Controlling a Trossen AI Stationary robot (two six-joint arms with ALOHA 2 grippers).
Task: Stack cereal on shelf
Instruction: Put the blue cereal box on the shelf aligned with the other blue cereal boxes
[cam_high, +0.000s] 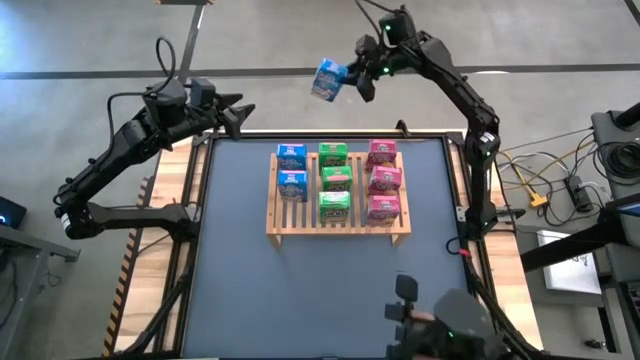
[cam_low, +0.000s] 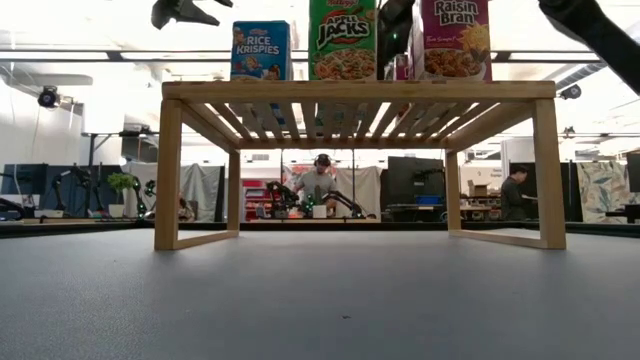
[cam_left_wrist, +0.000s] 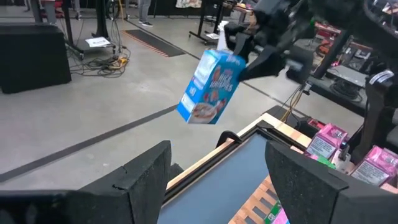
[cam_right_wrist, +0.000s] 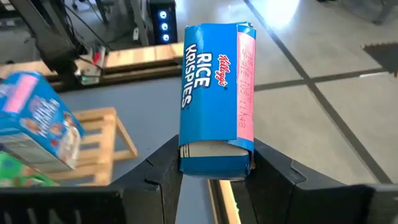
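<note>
The wooden slatted shelf (cam_high: 340, 225) stands on its legs (cam_low: 168, 180) mid-table. On it stand two blue cereal boxes (cam_high: 291, 170), three green ones (cam_high: 334, 180) and three pink ones (cam_high: 383, 180), in columns. My right gripper (cam_high: 352, 78) is shut on another blue cereal box (cam_high: 328, 80), high up near the table's far edge. The left wrist view shows this box (cam_left_wrist: 211, 87) tilted in the air. My left gripper (cam_high: 240, 112) stands open at the table's far left corner, holding nothing. My right gripper pinches one short end of the blue box (cam_right_wrist: 214, 163) between its two fingers (cam_right_wrist: 163, 171), one on each side. The box sticks out ahead of the fingers, along them. It is lifted clear of table and shelf and tilts downward.
On the shelf, the blue column has bare slats (cam_high: 290, 212) at its near end. The dark table top (cam_high: 330, 290) lies bare in front of the shelf. Cables (cam_high: 560, 190) lie on the floor to the right. People sit in the room beyond the table (cam_low: 322, 180).
</note>
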